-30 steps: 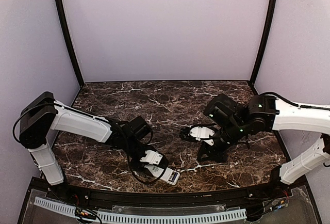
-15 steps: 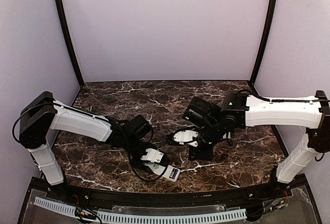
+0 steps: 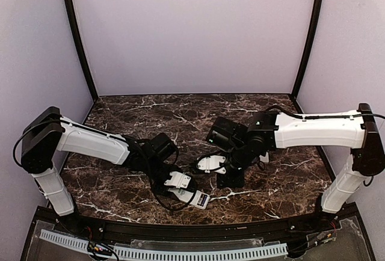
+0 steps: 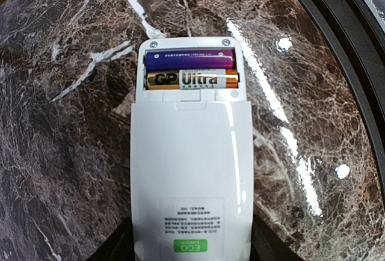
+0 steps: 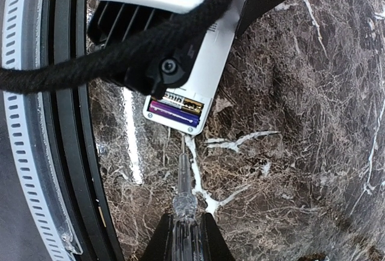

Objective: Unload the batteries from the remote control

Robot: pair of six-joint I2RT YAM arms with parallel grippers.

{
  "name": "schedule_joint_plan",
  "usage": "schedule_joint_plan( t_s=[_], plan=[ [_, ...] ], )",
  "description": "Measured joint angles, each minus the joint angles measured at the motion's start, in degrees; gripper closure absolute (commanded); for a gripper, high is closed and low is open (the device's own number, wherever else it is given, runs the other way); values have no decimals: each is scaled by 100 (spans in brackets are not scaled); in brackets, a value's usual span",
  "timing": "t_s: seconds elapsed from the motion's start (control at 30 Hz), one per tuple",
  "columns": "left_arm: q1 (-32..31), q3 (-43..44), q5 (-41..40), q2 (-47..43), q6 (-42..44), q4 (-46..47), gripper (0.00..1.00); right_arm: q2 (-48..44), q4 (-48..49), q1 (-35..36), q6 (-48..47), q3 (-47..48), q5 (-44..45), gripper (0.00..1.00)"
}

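**Inspector:** Surface and surroundings?

**Assistant:** Dark brown marble-patterned table (image 3: 180, 116), with pale lilac walls (image 3: 192, 32) on three sides.

**Inspector:** Left claw?

**Assistant:** The left claw (image 4: 191, 244) is pinching the remote control (image 4: 191, 171) by its long edges, one dark finger on either side. The remote is held back upward and runs straight out ahead of the claw. Its printed label (image 4: 192, 213) sits nearest the fingers.

**Inspector:** Battery bay?

**Assistant:** Uncovered, at the end farthest from the left claw. Two cells lie side by side across it. A gold battery (image 4: 192, 80) marked GP Ultra is on the claw's side, and a purple battery (image 4: 189, 61) lies just beyond it. Both are seated in the bay.

**Inspector:** Right claw?

**Assistant:** The right claw (image 5: 183, 228) is pressed together on a clear-handled screwdriver (image 5: 182, 204). The thin shaft points straight ahead of its fingertips, with the tip just beside the bay end of the remote. Contact cannot be confirmed.

**Inspector:** Anything else?

**Assistant:** From the right wrist, the left claw's black body and a black cable (image 5: 90, 71) overhang the remote. The two claws face each other near the table's front edge.
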Motion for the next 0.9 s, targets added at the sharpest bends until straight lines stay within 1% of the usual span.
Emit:
schedule_joint_plan(
  t_s=[0.43,0.9],
  plan=[
    [-11,0,-22,-9,-2,-2,100,205,264,-55,-227,0,-11,100],
    [-13,0,-35,-9,-17,-15,100,313,306,-120,-251,2,4,100]
  ],
)
